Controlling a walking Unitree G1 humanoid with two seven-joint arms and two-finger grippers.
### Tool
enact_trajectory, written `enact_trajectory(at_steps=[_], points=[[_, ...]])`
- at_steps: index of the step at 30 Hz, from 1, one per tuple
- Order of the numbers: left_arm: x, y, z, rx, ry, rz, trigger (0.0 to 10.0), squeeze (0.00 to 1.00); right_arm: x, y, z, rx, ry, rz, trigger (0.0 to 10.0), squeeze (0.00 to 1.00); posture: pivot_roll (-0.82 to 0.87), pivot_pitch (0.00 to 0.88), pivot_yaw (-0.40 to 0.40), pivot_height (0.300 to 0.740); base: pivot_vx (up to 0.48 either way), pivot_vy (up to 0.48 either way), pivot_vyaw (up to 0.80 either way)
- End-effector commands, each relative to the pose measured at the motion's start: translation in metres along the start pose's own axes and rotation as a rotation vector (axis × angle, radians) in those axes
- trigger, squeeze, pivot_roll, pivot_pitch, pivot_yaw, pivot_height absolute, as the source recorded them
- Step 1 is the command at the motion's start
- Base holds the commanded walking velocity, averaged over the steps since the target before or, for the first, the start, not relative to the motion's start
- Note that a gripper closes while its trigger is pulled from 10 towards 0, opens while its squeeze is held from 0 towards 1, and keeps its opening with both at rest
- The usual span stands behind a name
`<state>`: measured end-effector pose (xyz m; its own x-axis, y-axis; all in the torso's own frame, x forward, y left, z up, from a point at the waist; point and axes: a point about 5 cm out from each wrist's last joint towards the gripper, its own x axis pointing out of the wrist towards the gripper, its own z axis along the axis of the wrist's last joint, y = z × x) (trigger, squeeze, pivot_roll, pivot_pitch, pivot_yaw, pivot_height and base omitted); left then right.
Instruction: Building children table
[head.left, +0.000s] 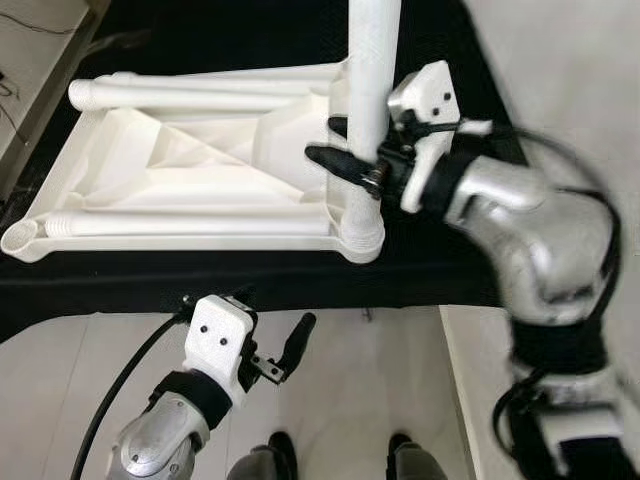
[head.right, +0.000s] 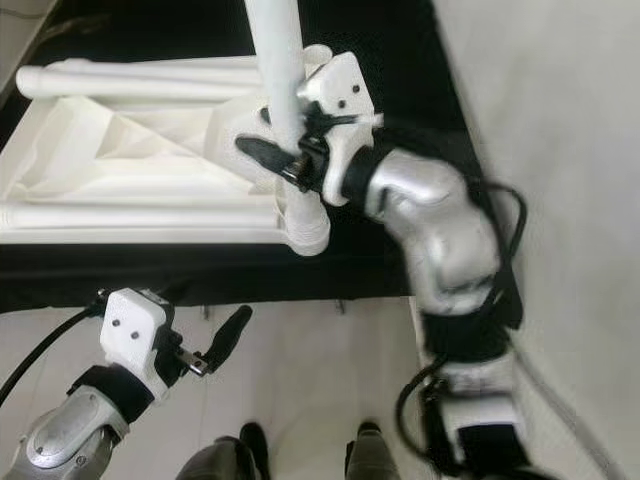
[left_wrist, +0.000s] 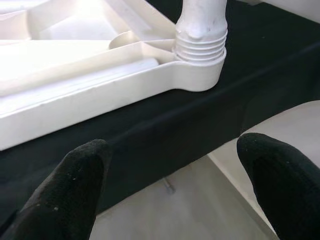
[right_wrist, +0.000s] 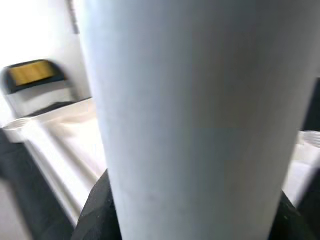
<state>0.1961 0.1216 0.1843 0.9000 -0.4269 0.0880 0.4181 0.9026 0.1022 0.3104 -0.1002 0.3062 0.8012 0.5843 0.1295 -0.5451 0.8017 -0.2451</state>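
Your right hand (head.left: 352, 150) is clamped around the upright white table leg (head.left: 372, 70), which stands in the threaded corner socket (head.left: 362, 238) at the 4 o'clock corner of the upturned white tabletop (head.left: 190, 170) on the black bench (head.left: 250, 285). Keep the leg vertical while turning it, so the threads seat squarely. Your left hand (head.left: 285, 355) waits spread, low at 6 o'clock, off the bench edge.

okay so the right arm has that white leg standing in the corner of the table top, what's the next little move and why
Probably keep the right tool clamped on the upright leg and twist it further into the corner socket of the upside-down table top. The left wrist view shows thread rings exposed above the socket rim, so the leg looks not fully seated. The left tool is open, below the table edge, touching nothing.
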Motion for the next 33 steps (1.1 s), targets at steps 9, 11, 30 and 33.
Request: enact_trajectory(at_steps=[9, 11, 30, 33], points=[[-0.004, 0.004, -0.006, 0.003, 0.035, 0.013, 10.0, 0.00, -0.004, 0.003, -0.072, 0.175, 0.347, -0.233, 10.0, 0.00, -0.01, 0.380, 0.130, 0.740, 0.000, 0.000, 0.00], [-0.004, 0.004, -0.006, 0.004, 0.035, 0.016, 10.0, 0.00, -0.004, 0.007, -0.071, 0.191, 0.348, -0.243, 10.0, 0.00, -0.01, 0.380, 0.130, 0.740, 0.000, 0.000, 0.00], [-0.004, 0.002, -0.007, 0.003, 0.036, 0.017, 10.0, 0.00, 0.006, 0.010, -0.019, 0.214, 0.043, 0.296, 10.0, 0.00, -0.01, 0.360, 0.123, 0.740, 0.000, 0.000, 0.00], [-0.004, 0.002, -0.007, 0.003, 0.035, 0.017, 10.0, 0.00, 0.006, 0.006, -0.018, 0.172, 0.042, 0.358, 10.0, 0.00, -0.01, 0.359, 0.119, 0.740, 0.000, 0.000, 0.00]])
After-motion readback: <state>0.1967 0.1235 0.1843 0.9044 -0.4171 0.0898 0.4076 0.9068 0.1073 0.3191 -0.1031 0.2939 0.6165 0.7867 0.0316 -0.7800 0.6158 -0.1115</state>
